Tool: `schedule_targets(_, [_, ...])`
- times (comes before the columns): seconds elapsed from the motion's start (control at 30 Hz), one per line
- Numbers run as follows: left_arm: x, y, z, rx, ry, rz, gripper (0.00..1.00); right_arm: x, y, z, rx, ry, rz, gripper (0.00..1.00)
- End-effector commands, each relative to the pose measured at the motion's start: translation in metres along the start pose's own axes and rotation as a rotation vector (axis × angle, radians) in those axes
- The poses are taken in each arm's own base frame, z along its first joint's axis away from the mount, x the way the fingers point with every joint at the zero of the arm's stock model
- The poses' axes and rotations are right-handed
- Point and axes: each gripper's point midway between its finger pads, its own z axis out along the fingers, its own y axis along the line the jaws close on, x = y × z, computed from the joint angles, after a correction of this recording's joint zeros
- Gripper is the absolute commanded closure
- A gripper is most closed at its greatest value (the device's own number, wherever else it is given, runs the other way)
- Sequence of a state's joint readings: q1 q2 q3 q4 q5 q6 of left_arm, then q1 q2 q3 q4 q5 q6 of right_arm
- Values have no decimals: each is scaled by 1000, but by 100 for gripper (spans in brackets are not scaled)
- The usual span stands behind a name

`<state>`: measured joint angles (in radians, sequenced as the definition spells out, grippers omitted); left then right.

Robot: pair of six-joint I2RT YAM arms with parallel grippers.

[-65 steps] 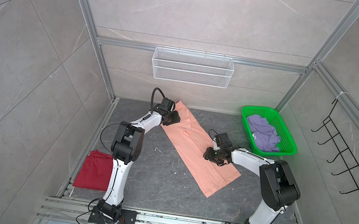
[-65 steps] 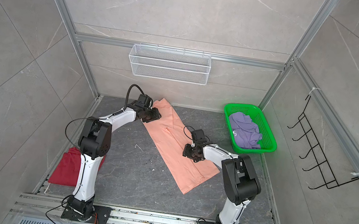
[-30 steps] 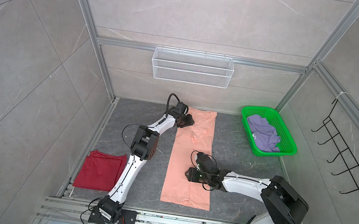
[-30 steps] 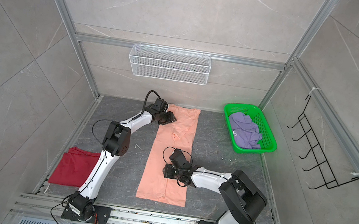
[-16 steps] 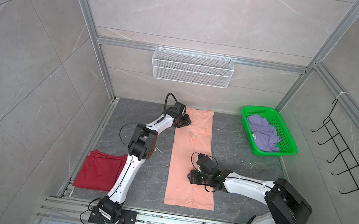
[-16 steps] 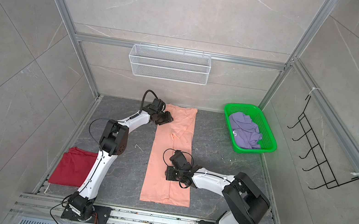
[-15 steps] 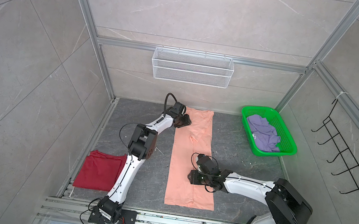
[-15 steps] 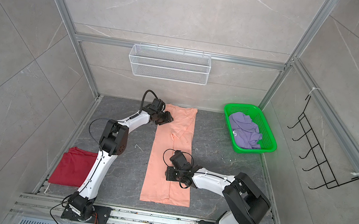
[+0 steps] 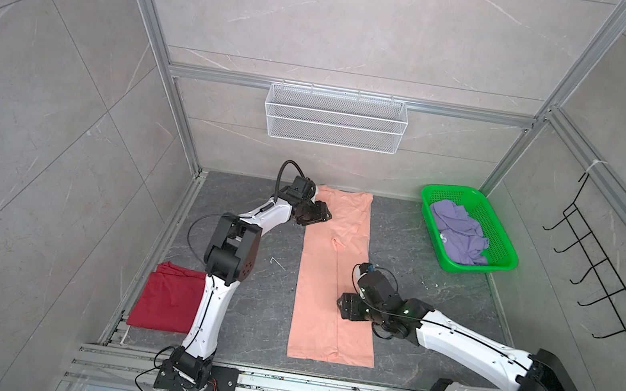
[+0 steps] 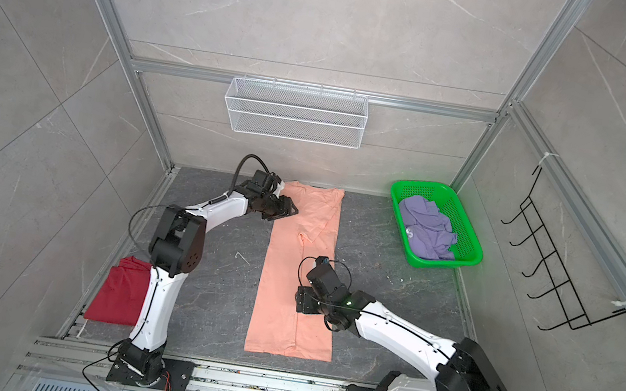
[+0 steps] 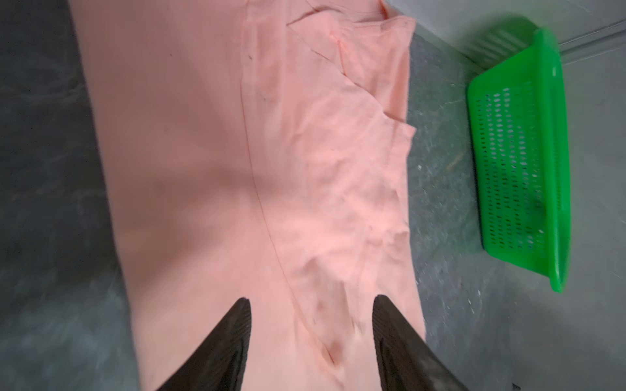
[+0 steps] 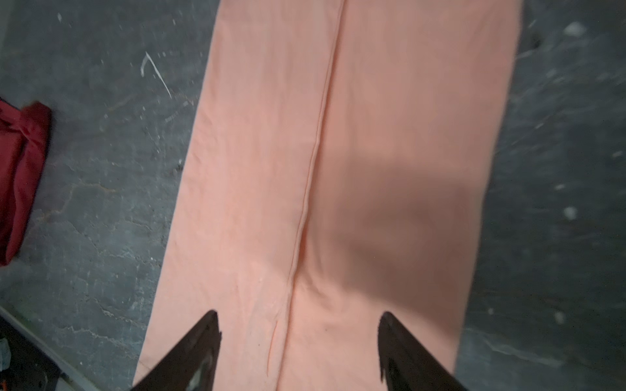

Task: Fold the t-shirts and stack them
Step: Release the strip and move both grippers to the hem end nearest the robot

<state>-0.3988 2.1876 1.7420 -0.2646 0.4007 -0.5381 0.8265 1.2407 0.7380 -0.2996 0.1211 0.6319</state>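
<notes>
The peach-orange t-shirt lies flat on the dark floor as a long narrow strip running from the back wall to the front. My left gripper hovers at the strip's far left edge. In the left wrist view it stands open over the cloth. Over the near half, my right gripper is also open above the cloth, as the right wrist view shows. The dark red t-shirt lies folded at the front left. The lavender t-shirt sits crumpled in the basket.
The green basket stands at the back right by the wall. A white wire shelf hangs on the back wall, and a black hook rack on the right wall. A metal rail runs along the front.
The peach strip went from slanted to straight along the floor. Both grippers have opened and let go of the cloth, and the left gripper has drawn slightly off its left edge.
</notes>
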Motion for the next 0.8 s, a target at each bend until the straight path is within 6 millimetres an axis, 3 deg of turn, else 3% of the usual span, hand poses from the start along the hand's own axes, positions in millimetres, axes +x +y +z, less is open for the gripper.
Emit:
schedule_targets(0.0, [-14,-50,-67,112,-134,102,36,-30,-24,-24,142,-152,38,14])
schedule_targets(0.13, [30,-41,-101,106,-145,60,25,-39,-37,-40,197,-211,57,7])
schedule_targets(0.3, [91,-29,-130,98,-105,3,15,-24,-44,-46,189,-181,73,6])
schedule_targets(0.47, [151,-1,-156,5,-58,-76,13,10,-54,-45,157,-110,118,4])
schedule_targets(0.7, [259,31,-162,-119,145,-206,14,72,-60,-36,78,77,185,1])
schedule_targets(0.77, [281,43,-165,-151,162,-232,14,85,-63,-34,66,102,208,1])
